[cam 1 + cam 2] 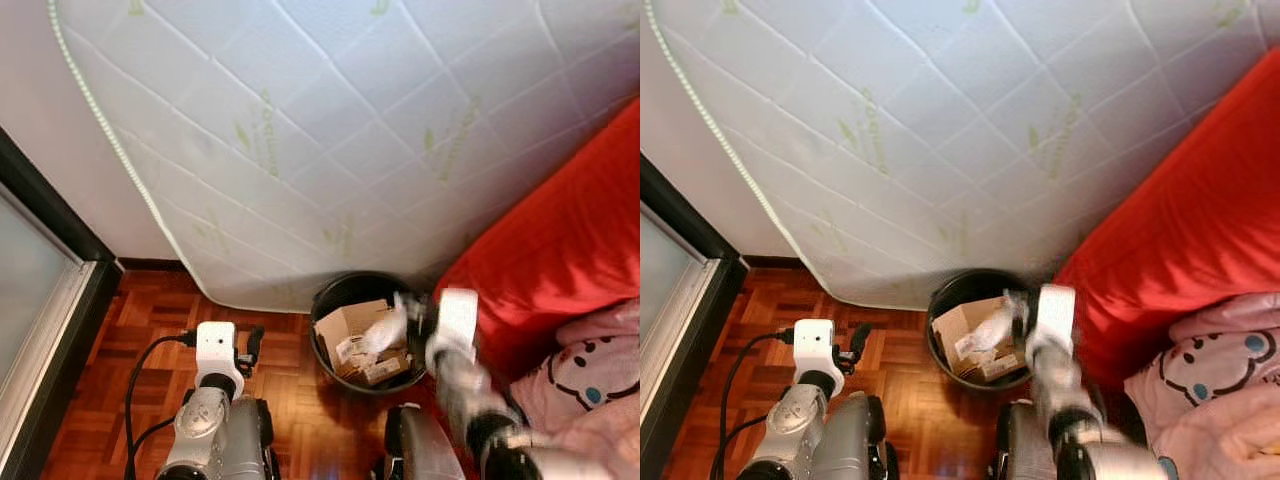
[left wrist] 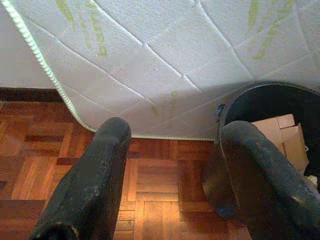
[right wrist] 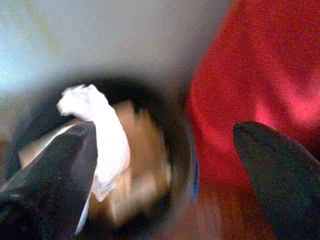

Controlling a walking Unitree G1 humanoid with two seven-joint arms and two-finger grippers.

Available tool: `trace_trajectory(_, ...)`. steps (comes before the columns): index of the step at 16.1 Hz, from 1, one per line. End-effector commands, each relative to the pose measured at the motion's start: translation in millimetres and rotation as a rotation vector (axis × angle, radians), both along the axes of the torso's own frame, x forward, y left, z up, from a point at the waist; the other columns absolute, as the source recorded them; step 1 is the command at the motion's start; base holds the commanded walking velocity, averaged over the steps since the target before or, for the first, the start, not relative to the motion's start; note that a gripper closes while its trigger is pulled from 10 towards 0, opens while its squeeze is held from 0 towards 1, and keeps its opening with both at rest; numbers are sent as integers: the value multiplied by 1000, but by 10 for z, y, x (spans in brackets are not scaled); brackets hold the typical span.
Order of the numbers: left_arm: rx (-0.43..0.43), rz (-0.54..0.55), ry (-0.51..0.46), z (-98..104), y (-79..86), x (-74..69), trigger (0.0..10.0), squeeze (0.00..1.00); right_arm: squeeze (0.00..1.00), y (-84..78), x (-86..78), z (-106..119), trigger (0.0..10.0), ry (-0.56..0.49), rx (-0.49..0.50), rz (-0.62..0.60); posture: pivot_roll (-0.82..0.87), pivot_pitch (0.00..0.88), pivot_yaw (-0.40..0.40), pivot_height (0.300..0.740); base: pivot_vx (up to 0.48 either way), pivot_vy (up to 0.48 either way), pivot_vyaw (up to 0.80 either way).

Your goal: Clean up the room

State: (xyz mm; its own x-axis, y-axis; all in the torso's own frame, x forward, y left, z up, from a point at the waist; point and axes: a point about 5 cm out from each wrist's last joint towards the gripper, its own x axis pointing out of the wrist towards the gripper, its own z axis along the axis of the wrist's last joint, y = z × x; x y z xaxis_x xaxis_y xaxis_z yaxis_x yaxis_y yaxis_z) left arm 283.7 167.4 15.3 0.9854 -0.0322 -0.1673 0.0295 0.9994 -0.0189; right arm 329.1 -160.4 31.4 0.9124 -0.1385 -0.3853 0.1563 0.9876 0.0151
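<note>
A black trash bin [image 1: 322,305] stands on the wood floor against the leaning mattress, with cardboard pieces [image 1: 348,322] inside. My right gripper [image 3: 165,140] hovers over the bin's right rim, blurred, its fingers spread wide and open. A crumpled white paper [image 3: 102,135] hangs beside one finger above the cardboard, also visible as a white blur [image 1: 386,330]; I cannot tell whether it still touches the finger. My left gripper [image 2: 172,132] is open and holds nothing, low over the floor to the left of the bin [image 2: 270,107].
A white quilted mattress [image 1: 350,130] leans on the wall behind the bin. A red sofa [image 1: 560,230] with a pink cartoon blanket [image 1: 590,375] is at the right. A dark-framed glass door [image 1: 35,290] lines the left. Parquet floor [image 1: 150,310] lies between.
</note>
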Motion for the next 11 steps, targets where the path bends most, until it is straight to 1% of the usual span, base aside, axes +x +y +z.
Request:
trace_trajectory(1, -12, 8, 38, -77, 4, -56, 10000, 0, 0, 29, -23, -41, 10000, 35, -17, 36, 55, 178, -21, 617, 0, 0, 0)
trace_trajectory(2, -12, 10, 38, -77, 4, -56, 10000, 0, 0, 44, -182, -267, 10000, 230, -118, 102, 55, 178, -21, 617, 0, 0, 0)
trace_trajectory(3, -12, 10, 38, -76, 5, -55, 10000, 0, 0, 27, -275, -370, 10000, 307, -136, 104, 56, 177, -22, 617, 0, 0, 0)
trace_trajectory(4, -12, 11, 37, -73, 9, -52, 10000, 0, 0, -7, -297, -387, 10000, 302, -104, 51, 55, 182, -20, 617, 0, 0, 0)
trace_trajectory(5, -12, 11, 38, -72, 15, -51, 10000, 0, 0, 1, -113, -160, 10000, 103, 28, -20, 51, 185, -15, 617, 0, 0, 0)
trace_trajectory(6, -11, 11, 38, -72, 16, -51, 10000, 0, 0, 26, -17, -21, 10000, -4, 81, -22, 48, 187, -15, 617, 0, 0, 0)
trace_trajectory(7, -11, 8, 39, -76, 12, -54, 10000, 0, 0, 57, 25, 18, 10000, -20, 217, -56, 47, 187, -14, 617, 0, 0, 0)
trace_trajectory(8, -11, 7, 40, -77, 11, -55, 10000, 0, 0, 61, -12, -54, 10000, 48, 262, -82, 48, 185, -15, 617, 0, 0, 0)
trace_trajectory(9, -12, 6, 38, -74, 8, -53, 10000, 0, 0, 37, -112, -197, 10000, 165, 323, -154, 53, 184, -18, 617, 0, 0, 0)
trace_trajectory(10, -11, 7, 37, -70, 10, -50, 10000, 0, 0, 55, -224, -331, 10000, 264, 489, -258, 58, 187, -18, 617, 0, 0, 0)
trace_trajectory(11, -10, 9, 36, -70, 16, -52, 10000, 0, 0, 54, -260, -366, 10000, 264, 505, -257, 58, 186, -17, 617, 0, 0, 0)
